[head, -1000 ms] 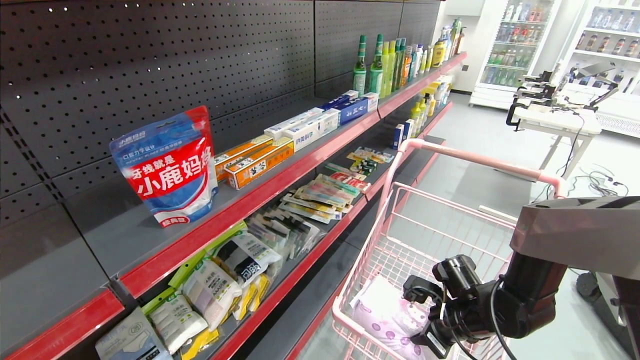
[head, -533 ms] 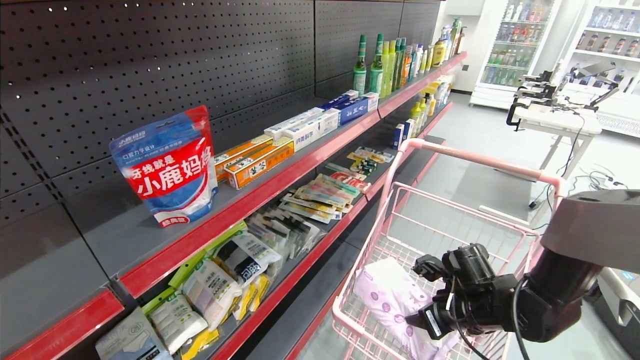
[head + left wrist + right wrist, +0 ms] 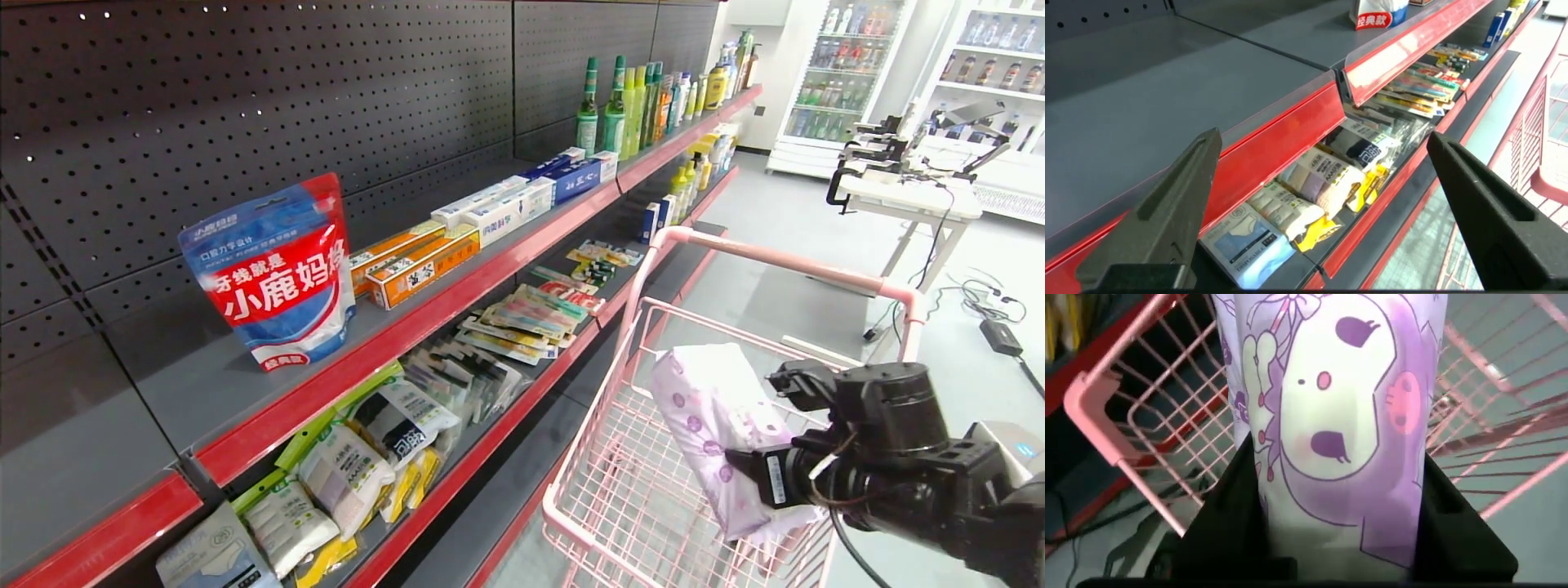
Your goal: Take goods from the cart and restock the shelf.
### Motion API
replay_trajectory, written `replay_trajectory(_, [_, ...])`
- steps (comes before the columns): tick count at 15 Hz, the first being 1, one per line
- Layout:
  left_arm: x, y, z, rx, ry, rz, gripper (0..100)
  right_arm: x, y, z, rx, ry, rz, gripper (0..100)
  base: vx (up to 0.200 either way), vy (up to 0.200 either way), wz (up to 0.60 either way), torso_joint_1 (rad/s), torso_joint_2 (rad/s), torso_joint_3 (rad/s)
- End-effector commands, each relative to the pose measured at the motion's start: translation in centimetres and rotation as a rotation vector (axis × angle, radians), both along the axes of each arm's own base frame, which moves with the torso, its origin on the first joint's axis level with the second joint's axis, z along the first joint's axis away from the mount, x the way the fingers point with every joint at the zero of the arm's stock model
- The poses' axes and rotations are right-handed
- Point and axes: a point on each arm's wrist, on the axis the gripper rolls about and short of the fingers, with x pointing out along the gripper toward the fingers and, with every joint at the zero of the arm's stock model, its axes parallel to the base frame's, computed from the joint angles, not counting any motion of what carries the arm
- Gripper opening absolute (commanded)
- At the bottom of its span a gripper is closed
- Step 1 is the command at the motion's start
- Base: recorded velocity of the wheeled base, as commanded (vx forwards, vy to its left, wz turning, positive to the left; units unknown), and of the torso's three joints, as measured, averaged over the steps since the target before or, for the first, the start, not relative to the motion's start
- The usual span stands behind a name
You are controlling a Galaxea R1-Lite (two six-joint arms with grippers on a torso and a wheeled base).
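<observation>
- Dark grey metal shelving (image 3: 204,376) with a perforated back panel and glossy red edge strips runs along the robot's left into the room, with smooth grey floor (image 3: 784,220) beside it
- On the upper shelf stands a glossy blue-and-red stand-up pouch (image 3: 273,273); past it come long orange cardboard boxes (image 3: 416,261) lying flat, white and blue boxes (image 3: 531,196), and tall green bottles (image 3: 608,106) farther off
- The tier below holds soft pale packets (image 3: 351,474) heaped near its red lip, with flat carded goods (image 3: 522,322) beyond
- A pink wire cart (image 3: 775,263) with a rounded tube handle stands just beside the lower shelf edges, a narrow strip of floor between them
- The right gripper (image 3: 747,482) is clamped on the lower end of a soft, plump purple-and-white plastic pack (image 3: 710,416) printed with a cartoon figure; in the right wrist view its black jaws press against both sides of the pack
- The pack hangs tilted over the cart's basket, above the wire floor and well apart from the shelving
- The left gripper (image 3: 1323,135) hovers near a bare grey shelf top, its two dark wedge-shaped fingers (image 3: 1167,220) spread wide with nothing between them
- Beyond the cart the floor lies open up to a white table (image 3: 906,196) and glass-door fridges (image 3: 841,73); black cables (image 3: 980,298) trail on the floor near the table
</observation>
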Motion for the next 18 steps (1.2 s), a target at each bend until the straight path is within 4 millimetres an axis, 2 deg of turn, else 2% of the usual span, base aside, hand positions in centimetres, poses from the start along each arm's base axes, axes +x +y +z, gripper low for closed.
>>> replay_trajectory(1, [0.0,0.0,0.0,-0.001,0.0,0.001,100,-2.1,-1.5,4.6,-0.034,-0.178,-0.079,0,0.0,0.0,0.0,0.0,0.0,0.0])
replay_trajectory(5, [0.0,0.0,0.0,-0.001,0.0,0.001,100,-2.9,-4.2,6.8,-0.165,-0.256,-0.127,0,0.0,0.0,0.0,0.0,0.0,0.0])
replay_trajectory(7, [0.0,0.0,0.0,-0.001,0.0,0.001,100,-4.2,-4.7,7.3,-0.16,-0.288,-0.14,0,0.0,0.0,0.0,0.0,0.0,0.0])
replay_trajectory(8, [0.0,0.0,0.0,0.0,0.0,0.001,100,-5.8,-5.1,7.1,-0.16,-0.301,-0.144,0,0.0,0.0,0.0,0.0,0.0,0.0])
replay_trajectory(9, [0.0,0.0,0.0,0.0,0.0,0.001,100,-6.2,-5.2,6.9,-0.16,-0.3,-0.147,0,0.0,0.0,0.0,0.0,0.0,0.0])
replay_trajectory(11, [0.0,0.0,0.0,0.0,0.0,0.001,100,-8.4,-6.3,7.0,-0.153,-0.343,-0.189,0,0.0,0.0,0.0,0.043,-0.09,-0.067])
replay_trajectory(13, [0.0,0.0,0.0,0.0,0.0,0.001,100,-9.4,-6.5,7.2,-0.152,-0.378,-0.188,0,0.0,0.0,0.0,0.156,-0.37,-0.212])
replay_trajectory(18, [0.0,0.0,0.0,0.0,0.0,0.001,100,-10.1,-6.8,7.5,-0.166,-0.407,-0.199,0,0.0,0.0,0.0,0.17,-0.39,-0.222])
